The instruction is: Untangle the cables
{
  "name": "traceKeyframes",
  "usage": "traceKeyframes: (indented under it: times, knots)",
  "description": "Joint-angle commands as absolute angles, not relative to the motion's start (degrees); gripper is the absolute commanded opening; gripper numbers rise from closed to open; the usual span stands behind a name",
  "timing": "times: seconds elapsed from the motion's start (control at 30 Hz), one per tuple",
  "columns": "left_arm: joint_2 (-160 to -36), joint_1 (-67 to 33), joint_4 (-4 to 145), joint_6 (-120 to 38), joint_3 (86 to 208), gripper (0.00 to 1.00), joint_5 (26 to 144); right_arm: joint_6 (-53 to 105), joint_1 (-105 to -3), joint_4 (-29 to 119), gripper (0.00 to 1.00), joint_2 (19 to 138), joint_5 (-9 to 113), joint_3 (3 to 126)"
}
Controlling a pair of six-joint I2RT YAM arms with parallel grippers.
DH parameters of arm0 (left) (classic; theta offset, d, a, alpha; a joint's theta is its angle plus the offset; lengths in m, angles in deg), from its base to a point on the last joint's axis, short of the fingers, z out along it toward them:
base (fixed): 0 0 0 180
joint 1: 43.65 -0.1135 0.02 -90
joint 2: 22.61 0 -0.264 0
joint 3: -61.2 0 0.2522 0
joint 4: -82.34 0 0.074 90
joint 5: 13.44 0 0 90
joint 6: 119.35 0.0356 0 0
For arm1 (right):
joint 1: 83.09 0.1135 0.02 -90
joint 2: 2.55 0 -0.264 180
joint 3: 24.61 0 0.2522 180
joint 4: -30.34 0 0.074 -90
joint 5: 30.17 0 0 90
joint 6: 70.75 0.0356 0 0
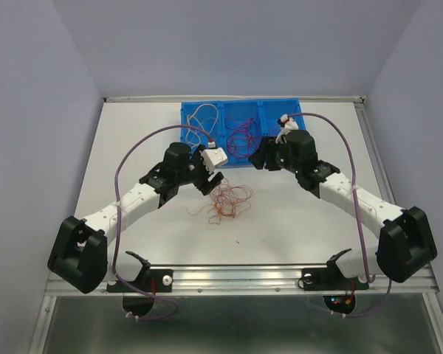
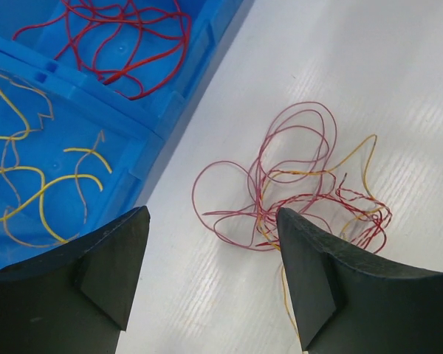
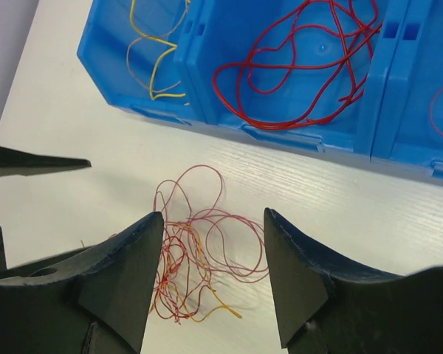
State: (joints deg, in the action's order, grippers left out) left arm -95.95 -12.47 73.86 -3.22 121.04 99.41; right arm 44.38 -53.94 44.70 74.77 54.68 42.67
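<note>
While poised over the table (image 1: 295,236), gripping nothing on either side.

Left gripper (image 1: 209,182): spread wide, nothing held between the jaws. Right gripper (image 1: 258,157): also parted, not clamped on anything.

Tangle (image 1: 225,200): lying flat on the table, mid-workspace, just in front of the bin (image 1: 268,110), not in it. Dark red and orange-yellow strands, looped through each other.

From top: sits lower than both grippers, roughly between them. Left gripper just beside its upper-left edge. Right gripper further off, up and to the right, close to the bin's front wall.

From left wrist: gripper (image 2: 212,214) open over the table, tangle (image 2: 295,184) reaching into the picture-right of the gap, lower strands running behind the picture-right finger (image 2: 317,280). Can't tell whether touching.

From right wrist: gripper (image 3: 214,214) open, tangle (image 3: 192,258) low in the gap and running behind the picture-left finger (image 3: 118,280). Contact likewise unclear.

Bin split into three compartments side by side. Pale cables (image 1: 201,118) in the left one, red cables (image 1: 242,133) in the middle one, both loose and well apart from the tangle. Right compartment mostly hidden behind the right arm from top; only a bit of red strand (image 3: 439,110) seen there at the right wrist view's edge.
</note>
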Motion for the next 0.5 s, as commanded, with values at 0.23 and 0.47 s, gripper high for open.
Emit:
traceKeyframes:
  times: [0.23,0.47]
  knots:
    - [-91.70,-12.01,68.93,9.14,116.80,0.77,107.23,44.83,-52.33,39.70,0.61,73.04,51.74,42.68]
    - [-88.45,-13.23,72.70,7.31,115.57,0.77,102.50,44.22,-52.33,39.97,0.62,67.33,53.59,41.36]
